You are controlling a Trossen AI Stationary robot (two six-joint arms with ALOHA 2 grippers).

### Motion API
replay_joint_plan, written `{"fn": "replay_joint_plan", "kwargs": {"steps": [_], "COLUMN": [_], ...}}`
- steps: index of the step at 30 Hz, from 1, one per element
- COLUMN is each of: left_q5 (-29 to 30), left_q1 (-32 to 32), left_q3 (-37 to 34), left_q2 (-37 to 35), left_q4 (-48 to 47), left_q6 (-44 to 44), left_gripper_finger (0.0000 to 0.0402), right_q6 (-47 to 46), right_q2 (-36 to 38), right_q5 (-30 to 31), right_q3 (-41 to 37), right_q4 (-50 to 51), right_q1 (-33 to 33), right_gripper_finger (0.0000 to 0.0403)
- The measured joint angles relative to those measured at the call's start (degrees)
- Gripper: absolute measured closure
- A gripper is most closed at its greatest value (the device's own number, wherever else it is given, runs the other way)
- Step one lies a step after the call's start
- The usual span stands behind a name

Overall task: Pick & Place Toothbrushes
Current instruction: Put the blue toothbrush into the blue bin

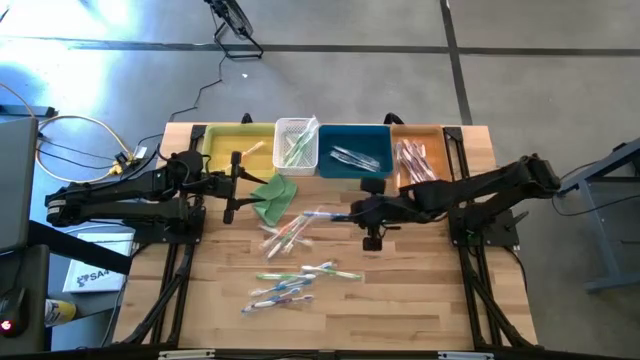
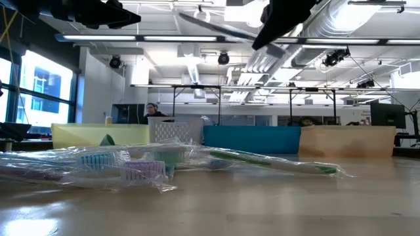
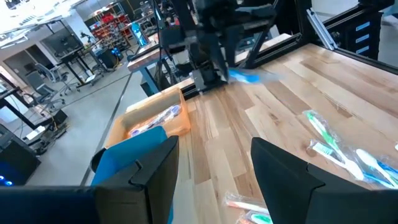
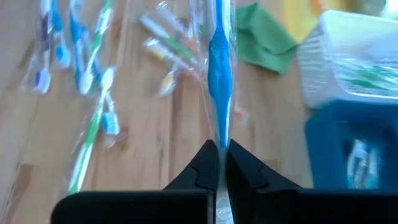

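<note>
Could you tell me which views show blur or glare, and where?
Right wrist view: the blue toothbrush in the shut right gripper is fairly sharp, its wrapper glinting, but the table behind it is smeared. Left wrist view: that brush blurs. Low view: ceiling lights glare; near wrappers look soft.

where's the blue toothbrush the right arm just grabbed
The blue toothbrush is pinched in the right hand, near the table's middle in the high view, just in front of the blue bin.

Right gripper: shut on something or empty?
Shut on a wrapped blue-handled toothbrush. In the right wrist view the right gripper has its dark fingers pinched together on the handle's end, the brush held above the wooden table.
</note>
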State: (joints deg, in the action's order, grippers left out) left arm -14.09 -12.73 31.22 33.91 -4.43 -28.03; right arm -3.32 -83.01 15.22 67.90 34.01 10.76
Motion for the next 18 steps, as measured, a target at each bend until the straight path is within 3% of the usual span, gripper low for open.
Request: {"fn": "replay_joint_plan", "kwargs": {"steps": [18], "left_q5": [0.02], "left_q1": [0.01], "left_q3": [0.00], "left_q2": [0.00], "left_q4": [0.00], "left_q6": [0.00], "left_gripper_finger": [0.0206], "right_q6": [-1.41], "right_q2": [0.20], "right_q5": [3.12], "right_q3": [0.04], "right_q4": [1.94], "right_q1": [-0.95], "right_gripper_finger": [0.0397]}}
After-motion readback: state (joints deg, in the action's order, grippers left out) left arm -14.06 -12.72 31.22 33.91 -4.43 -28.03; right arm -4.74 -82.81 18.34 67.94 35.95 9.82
